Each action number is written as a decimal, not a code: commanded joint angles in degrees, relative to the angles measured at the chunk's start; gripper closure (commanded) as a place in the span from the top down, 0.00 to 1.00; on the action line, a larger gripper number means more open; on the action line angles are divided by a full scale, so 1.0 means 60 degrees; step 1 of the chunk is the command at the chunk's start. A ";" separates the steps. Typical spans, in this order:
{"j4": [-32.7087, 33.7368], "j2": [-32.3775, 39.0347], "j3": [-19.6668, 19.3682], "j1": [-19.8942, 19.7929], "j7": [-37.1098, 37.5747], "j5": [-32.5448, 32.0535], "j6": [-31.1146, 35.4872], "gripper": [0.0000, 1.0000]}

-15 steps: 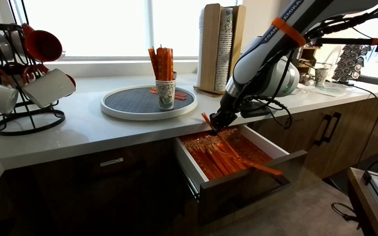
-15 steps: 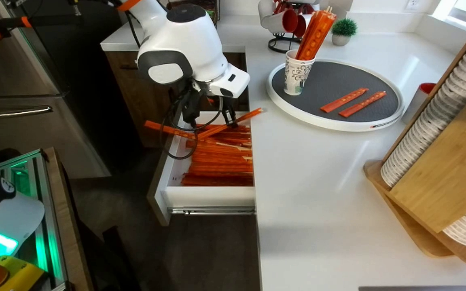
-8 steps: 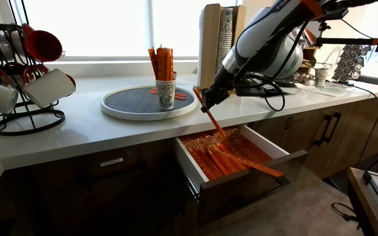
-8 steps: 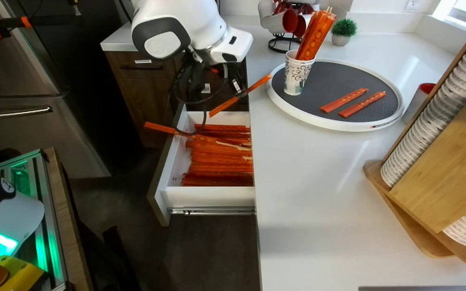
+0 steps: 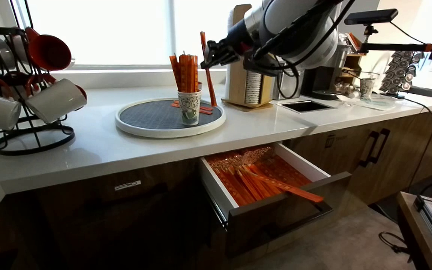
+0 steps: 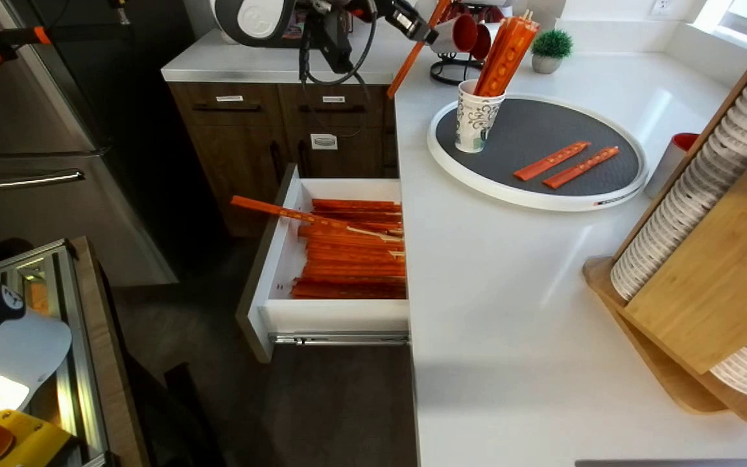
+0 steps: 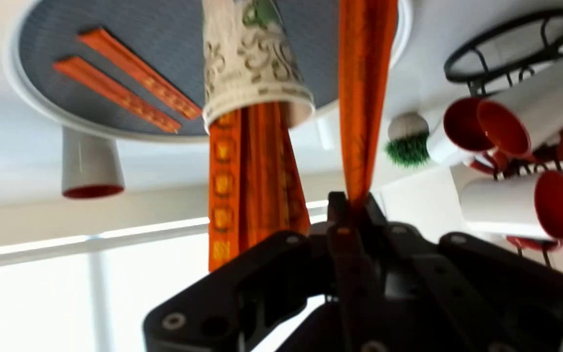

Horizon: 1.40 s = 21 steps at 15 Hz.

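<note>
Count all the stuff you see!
tray: one, grey, on the counter
paper cup: one, white, on the tray
cup packets: several, orange, in the cup
loose packets: two, orange, on the tray
open drawer: one, white inside, below the counter
drawer packets: many, orange, in the drawer
mug rack: one, black, on the counter
mugs: several, white and red, on the rack
lone mug: one, white and red, by the tray
plant: one, green, on the counter
cup holder: one, brown, on the counter
stacked cups: many, white, in the holder
held packet: one, orange, in the gripper
gripper: one, black, shut on the held packet
arm: one, mostly white, joined to the gripper
</note>
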 commanded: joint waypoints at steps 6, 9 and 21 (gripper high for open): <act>0.2824 0.2941 -0.0280 -0.0232 -0.0174 -0.0620 0.3756 0.02; 0.3501 0.3868 -0.0426 -0.0301 -0.0199 -0.0350 0.4728 0.02; 0.4322 0.4976 -0.0243 -0.0360 -0.0357 0.0057 0.5198 0.69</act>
